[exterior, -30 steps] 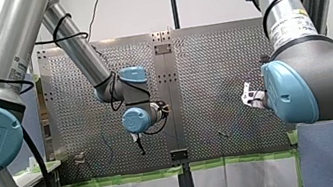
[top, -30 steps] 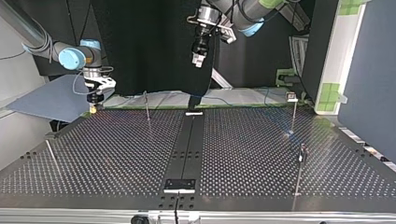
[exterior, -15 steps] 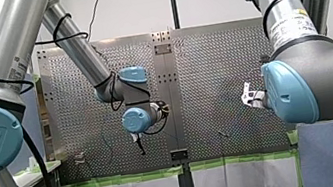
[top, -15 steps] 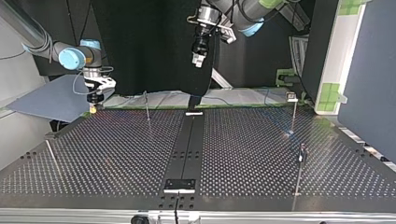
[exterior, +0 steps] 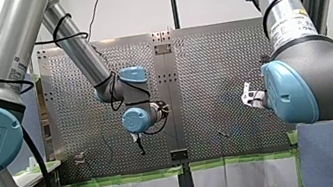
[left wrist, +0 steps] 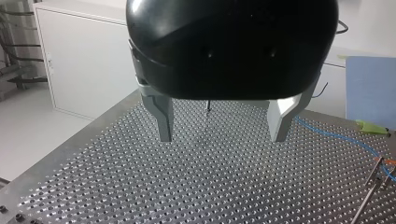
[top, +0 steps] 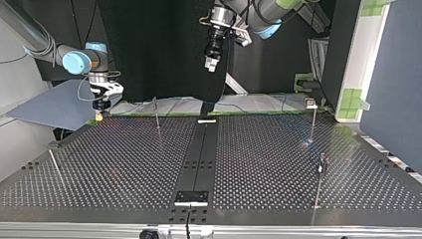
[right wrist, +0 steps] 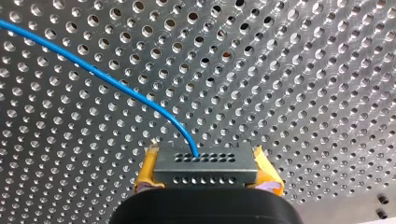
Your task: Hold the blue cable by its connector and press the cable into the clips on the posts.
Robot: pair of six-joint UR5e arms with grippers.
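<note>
In the right wrist view my right gripper [right wrist: 205,161], with yellow pads [right wrist: 148,169], is shut on a grey connector block [right wrist: 205,171]. The blue cable [right wrist: 107,79] leaves the connector and curves away low over the perforated table. In the top view my right gripper [top: 101,114] sits low at the table's far left corner. My left gripper [left wrist: 222,135], black with metal fingers [left wrist: 164,116], is open and empty, high above the table [top: 211,63]. The blue cable [left wrist: 327,133] lies off to its side. Thin posts [top: 157,113] [top: 313,119] stand on the table.
Two more thin posts [top: 320,181] [top: 54,167] stand nearer the top view's front, one at each side. A black strip [top: 199,159] runs down the table's [top: 124,164] middle. Green tape [exterior: 122,179] marks the table's edge in the front view.
</note>
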